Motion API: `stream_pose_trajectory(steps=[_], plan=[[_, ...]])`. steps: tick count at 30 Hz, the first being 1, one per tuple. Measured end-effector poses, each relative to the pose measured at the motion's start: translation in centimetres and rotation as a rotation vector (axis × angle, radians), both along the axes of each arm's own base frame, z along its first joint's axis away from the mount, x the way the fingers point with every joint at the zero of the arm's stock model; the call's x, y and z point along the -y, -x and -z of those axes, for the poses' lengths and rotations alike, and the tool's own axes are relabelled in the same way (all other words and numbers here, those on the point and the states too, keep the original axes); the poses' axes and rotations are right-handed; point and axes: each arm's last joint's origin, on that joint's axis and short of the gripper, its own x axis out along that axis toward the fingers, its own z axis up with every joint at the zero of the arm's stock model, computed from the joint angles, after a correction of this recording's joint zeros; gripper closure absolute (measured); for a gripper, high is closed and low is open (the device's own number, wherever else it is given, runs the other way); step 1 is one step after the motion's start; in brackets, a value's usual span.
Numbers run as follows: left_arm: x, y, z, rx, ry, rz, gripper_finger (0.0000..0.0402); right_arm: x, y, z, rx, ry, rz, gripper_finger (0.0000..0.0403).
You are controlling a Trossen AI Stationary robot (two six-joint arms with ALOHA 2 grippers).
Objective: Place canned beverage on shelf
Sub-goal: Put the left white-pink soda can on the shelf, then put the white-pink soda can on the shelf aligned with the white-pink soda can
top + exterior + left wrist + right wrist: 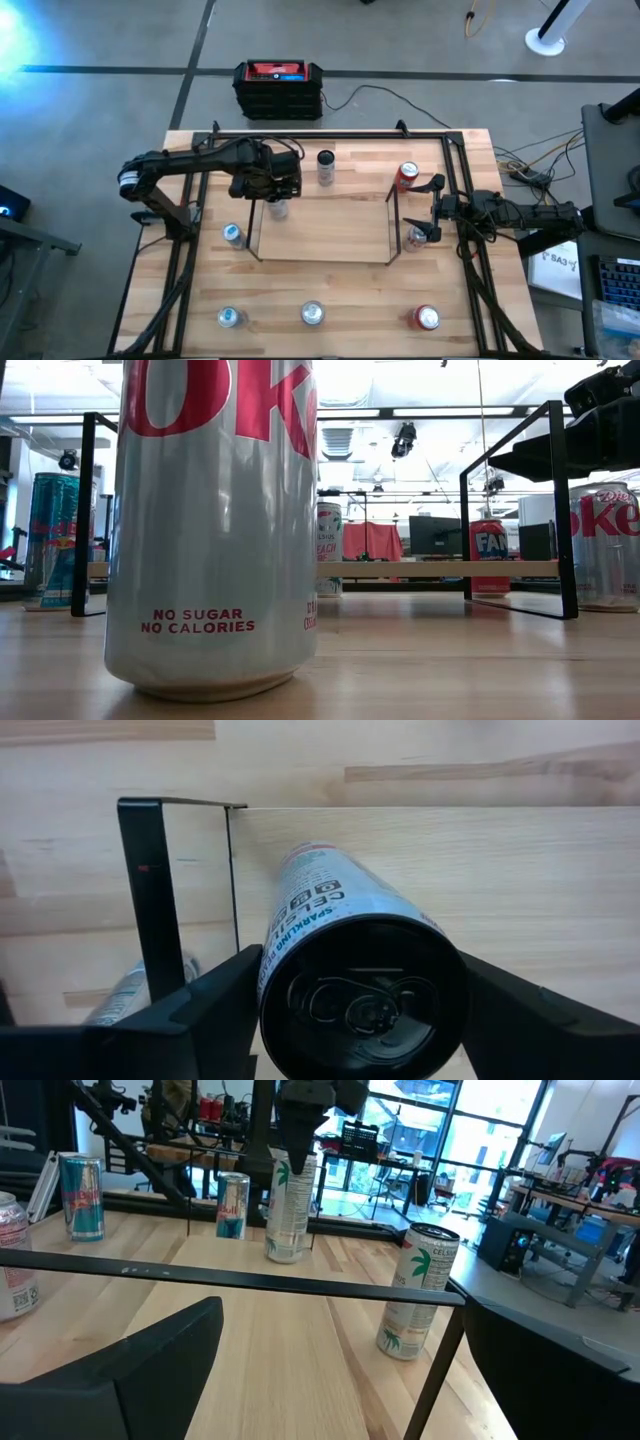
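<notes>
— Nearest the low camera stands a silver cola can, upright on the table, filling most of that view.

— And the can that matters?

— Seen from above, with twelve o'clock at the table's far edge, the white can stands upright on the shelf, at ten o'clock on the deck, just inside the end frame.

— Is the left gripper on it?

— It sits right over that can. The wrist view shows the can between the two sides of the gripper, very close to both. Whether it clamps the can or stands just free of it, I cannot tell.

— The right gripper?

— At three o'clock of the shelf, just outside the other end frame, spread wide with nothing between its fingers.

— Anything else close by?

— A tall pale can at twelve o'clock behind the shelf, a red can at two o'clock, and a blue-silver can at nine o'clock beside the left end frame. All three stand upright on the table, off the deck.
</notes>
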Motion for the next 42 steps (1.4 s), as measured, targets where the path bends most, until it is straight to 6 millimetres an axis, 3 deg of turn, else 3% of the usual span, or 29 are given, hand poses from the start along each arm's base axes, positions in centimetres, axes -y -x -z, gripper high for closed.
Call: stream_pose_trajectory(steps=[15, 21, 26, 32, 42], plan=[[0.0, 0.2, -1.3, 0.006, -0.008, 0.002, 0.0045, 0.0, 0.0, 0.0, 0.000, -0.001, 0.000, 0.0005], [-0.3, 0.4, -3.4, 0.022, -0.123, 0.039, 0.0006, 0.0, 0.0, 0.0, 0.000, -0.001, 0.000, 0.0005], [-0.7, 0.3, -5.1, 0.033, -0.270, 0.069, 0.0010, 0.0, 0.0, 0.0, 0.000, 0.000, 0.000, 0.0005], [-2.2, -2.0, -4.1, 0.025, -0.315, 0.119, 0.0012, 0.0, 0.0, 0.0, 0.000, -0.001, 0.000, 0.0005], [-5.7, -8.1, -3.1, 0.027, -0.245, 0.241, 0.0012, 0.0, 0.0, 0.0, 0.000, -0.002, 0.000, 0.0005]])
